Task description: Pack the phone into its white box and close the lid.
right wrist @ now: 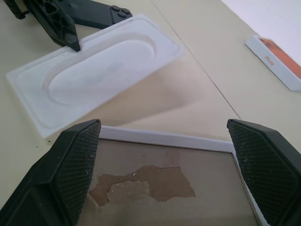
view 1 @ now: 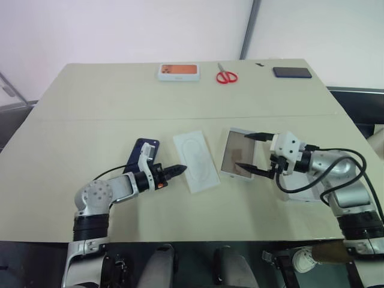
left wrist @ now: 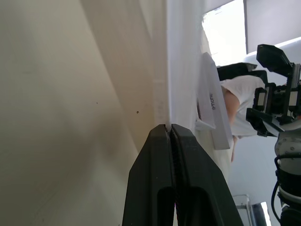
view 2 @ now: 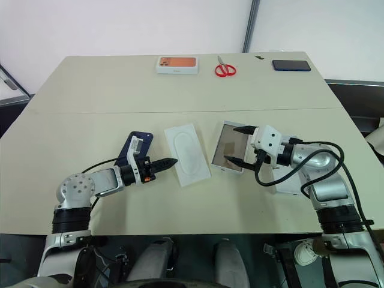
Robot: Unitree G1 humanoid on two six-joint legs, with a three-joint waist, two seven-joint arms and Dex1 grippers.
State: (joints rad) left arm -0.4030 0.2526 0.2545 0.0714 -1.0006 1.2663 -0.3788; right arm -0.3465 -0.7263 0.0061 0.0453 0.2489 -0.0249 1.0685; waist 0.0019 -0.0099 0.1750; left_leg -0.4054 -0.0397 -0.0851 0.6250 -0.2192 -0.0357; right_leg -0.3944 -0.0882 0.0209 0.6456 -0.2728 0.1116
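The phone (view 1: pixel 143 150), dark navy, lies flat on the table just behind my left arm. My left gripper (view 1: pixel 180 169) is shut, and its tips touch the left edge of the white moulded insert (view 1: pixel 196 161); I cannot tell whether they pinch its rim. To the right of the insert lies the white box (view 1: pixel 235 157), a shallow tray with a bare brownish floor. My right gripper (view 1: pixel 246 151) is open, with both fingers above the tray's right part. A white piece (view 1: pixel 303 195), likely the lid, lies mostly hidden under my right arm.
Along the far edge of the table lie a white box with an orange picture (view 1: pixel 178 71), red scissors (view 1: pixel 227 76) and a flat black slab (view 1: pixel 292 72). A seam (view 1: pixel 180 118) crosses the tabletop between them and the work area.
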